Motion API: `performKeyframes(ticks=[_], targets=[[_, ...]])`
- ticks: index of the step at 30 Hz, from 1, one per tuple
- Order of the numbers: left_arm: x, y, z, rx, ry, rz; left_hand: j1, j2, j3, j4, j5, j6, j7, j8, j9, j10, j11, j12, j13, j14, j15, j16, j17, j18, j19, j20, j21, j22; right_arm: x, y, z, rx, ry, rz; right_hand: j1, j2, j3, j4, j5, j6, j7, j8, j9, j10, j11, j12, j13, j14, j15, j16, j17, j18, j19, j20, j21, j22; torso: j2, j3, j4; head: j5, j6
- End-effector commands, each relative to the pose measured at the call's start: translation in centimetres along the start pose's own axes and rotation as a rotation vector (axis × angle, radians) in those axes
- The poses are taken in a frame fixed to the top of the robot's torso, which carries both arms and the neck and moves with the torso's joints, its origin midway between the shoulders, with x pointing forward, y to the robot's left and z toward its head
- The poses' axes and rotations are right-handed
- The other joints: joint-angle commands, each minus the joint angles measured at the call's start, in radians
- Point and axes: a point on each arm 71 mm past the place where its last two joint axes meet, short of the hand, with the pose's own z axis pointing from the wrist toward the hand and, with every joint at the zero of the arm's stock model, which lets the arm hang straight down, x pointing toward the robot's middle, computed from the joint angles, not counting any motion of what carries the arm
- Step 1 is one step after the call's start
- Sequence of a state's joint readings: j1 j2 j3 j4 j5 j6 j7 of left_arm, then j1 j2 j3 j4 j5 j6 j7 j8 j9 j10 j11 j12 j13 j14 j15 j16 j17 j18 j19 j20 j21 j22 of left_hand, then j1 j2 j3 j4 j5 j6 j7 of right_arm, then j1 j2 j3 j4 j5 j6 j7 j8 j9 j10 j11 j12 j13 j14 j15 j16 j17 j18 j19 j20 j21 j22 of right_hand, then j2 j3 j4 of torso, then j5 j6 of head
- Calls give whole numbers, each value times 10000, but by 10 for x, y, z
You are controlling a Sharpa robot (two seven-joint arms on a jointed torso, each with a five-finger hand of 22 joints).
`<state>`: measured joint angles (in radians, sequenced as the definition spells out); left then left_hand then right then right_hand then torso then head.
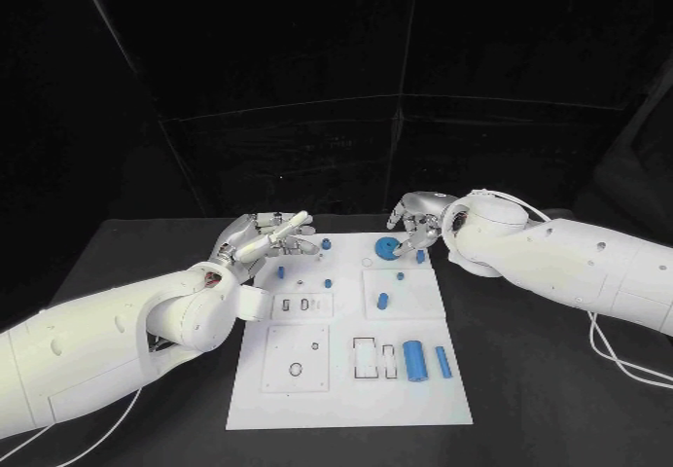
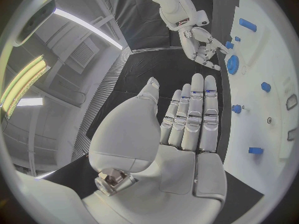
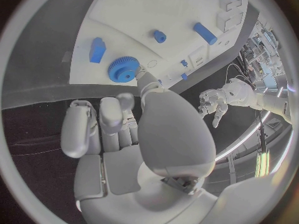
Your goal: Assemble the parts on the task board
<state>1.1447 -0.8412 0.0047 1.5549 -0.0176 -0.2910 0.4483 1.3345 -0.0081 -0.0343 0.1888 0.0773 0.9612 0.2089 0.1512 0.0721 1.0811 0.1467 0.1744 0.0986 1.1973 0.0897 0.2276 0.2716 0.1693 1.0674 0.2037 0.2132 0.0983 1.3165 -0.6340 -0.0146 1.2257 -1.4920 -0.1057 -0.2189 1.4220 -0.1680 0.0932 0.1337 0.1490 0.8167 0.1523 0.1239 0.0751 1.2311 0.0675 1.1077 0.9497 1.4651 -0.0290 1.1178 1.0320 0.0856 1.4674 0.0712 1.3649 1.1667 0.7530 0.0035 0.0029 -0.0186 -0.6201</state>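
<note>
Now one blue gear [image 1: 386, 247] sits by the empty, half-curled right robot hand [image 1: 416, 220] — left robot hand [image 1: 266, 235] spread.

You have one white task board [image 1: 351, 404] in front of you; on it you can count one blue gear [image 1: 386, 247]; one thick blue cylinder [image 1: 414, 361]; one thin blue rod [image 1: 443, 362] just beside it; and six small blue pieces [image 1: 381, 302] spread over the far half, though they are too tiny to sort into kinds; that makes nine blue parts in all; you also have two hands, one left hand [image 1: 266, 238] and one right hand [image 1: 418, 222].
</note>
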Motion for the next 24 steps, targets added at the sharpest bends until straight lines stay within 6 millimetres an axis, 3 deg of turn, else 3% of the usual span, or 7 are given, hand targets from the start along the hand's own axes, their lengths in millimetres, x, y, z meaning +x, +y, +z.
performKeyframes(ticks=[1, 8, 12, 15, 24], targets=[[2, -1, 1, 35, 177, -34, 53, 40, 1, -60, -36, 8, 15, 9, -5, 5, 18, -55, 15, 45, 16, 19, 10, 133, 59, -8, -56, -9, 3, -1, 1, 191, 436, -177, 226, -80, -75, 379, -36, 26, 68, 95, -9, 321, 54, 2058, 2232, 310, 89, 63, -45, -136, 86, 65, 90, 134, -2, 2, -10, -9, -15], [2, -1, 1, 21, 173, -31, 53, 40, 1, -60, -36, 8, 15, 9, -5, 5, 18, -55, 15, 45, 16, 19, 10, 133, 59, -8, -56, -9, 5, -2, 3, 231, 450, -20, 338, 75, -28, 660, 170, 41, 97, 172, -11, 813, 60, 2851, 3247, 299, 116, 101, -80, -160, 113, 83, 209, 330, 1, 9, -17, 6, -36], [2, 0, 1, 8, 178, -33, 67, 55, -1, -70, -36, -2, 21, 5, -7, -1, 21, -62, 15, 42, 18, 16, 22, 132, 60, -8, -63, -13, 5, -2, 5, 282, 475, 203, 221, 243, -19, 727, 626, 278, 71, 327, 22, 1963, 38, 3766, 4619, 292, 106, 126, -102, -193, 153, 73, 327, 532, -4, 5, -2, -10, -46], [2, 0, 1, -3, 187, -37, 83, 72, 1, -80, -34, -7, 23, 3, -8, -4, 23, -67, 16, 40, 20, 14, 32, 132, 62, -7, -68, -16, 6, -2, 6, 322, 521, 295, 137, 317, -35, 694, 709, 307, 73, 354, 7, 2656, 40, 4236, 5414, 286, 103, 138, -124, -213, 171, 78, 392, 639, 1, 13, 4, -10, -53], [3, 1, 2, -27, 201, -43, 134, 113, 12, -113, -32, -15, 27, 0, -9, -9, 26, -78, 17, 35, 22, 8, 59, 132, 68, -6, -82, -23, 9, -1, 12, 400, 682, 521, 81, 429, -19, 659, 710, 236, 80, 326, -21, 2897, 49, 4385, 5689, 283, 113, 152, -139, -223, 177, 83, 433, 703, 1, 14, 1, -3, -89]])
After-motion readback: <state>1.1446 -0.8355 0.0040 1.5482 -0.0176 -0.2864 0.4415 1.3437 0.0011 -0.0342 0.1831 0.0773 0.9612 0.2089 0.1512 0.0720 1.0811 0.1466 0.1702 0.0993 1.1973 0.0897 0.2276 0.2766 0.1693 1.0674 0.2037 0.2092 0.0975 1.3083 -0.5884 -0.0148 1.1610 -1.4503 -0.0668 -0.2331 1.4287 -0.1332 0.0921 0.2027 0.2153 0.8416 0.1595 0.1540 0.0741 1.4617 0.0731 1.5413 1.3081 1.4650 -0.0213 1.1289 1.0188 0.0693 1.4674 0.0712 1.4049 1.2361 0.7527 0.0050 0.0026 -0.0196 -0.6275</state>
